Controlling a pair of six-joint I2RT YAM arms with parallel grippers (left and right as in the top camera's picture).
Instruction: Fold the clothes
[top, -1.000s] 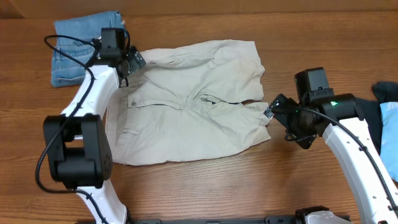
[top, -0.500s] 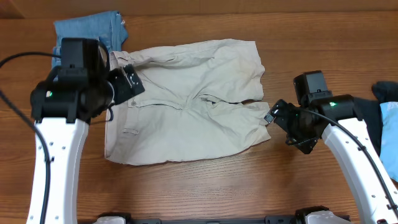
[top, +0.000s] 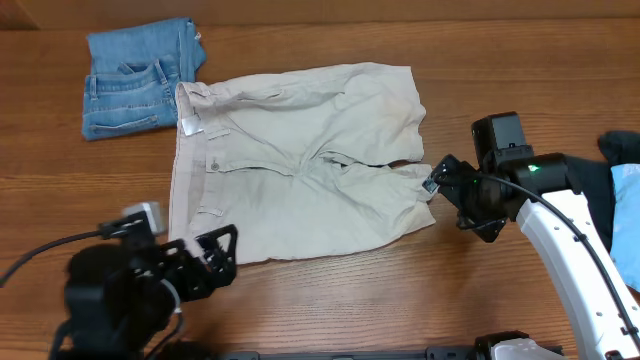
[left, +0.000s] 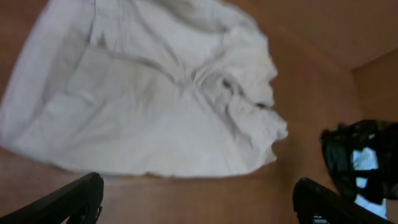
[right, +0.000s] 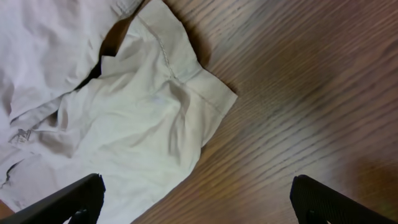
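The cream-beige shorts (top: 300, 160) lie spread flat on the wooden table, waistband at the left, legs toward the right. They also show in the left wrist view (left: 149, 93) and the right wrist view (right: 112, 112). My left gripper (top: 215, 260) is open and empty, just below the shorts' lower left corner; its own view (left: 199, 202) shows mostly the shorts. My right gripper (top: 452, 195) is open and empty beside the right leg hems; its own view (right: 196, 199) shows it straddling the hem corner and wood. Folded blue denim (top: 135, 75) lies at the back left.
Dark and light-blue garments (top: 622, 190) lie piled at the right edge of the table, also visible in the left wrist view (left: 360, 158). The table's far edge runs along the top.
My left arm has swung from the shorts' waistband at the back left down to the front left. The right arm has barely moved.
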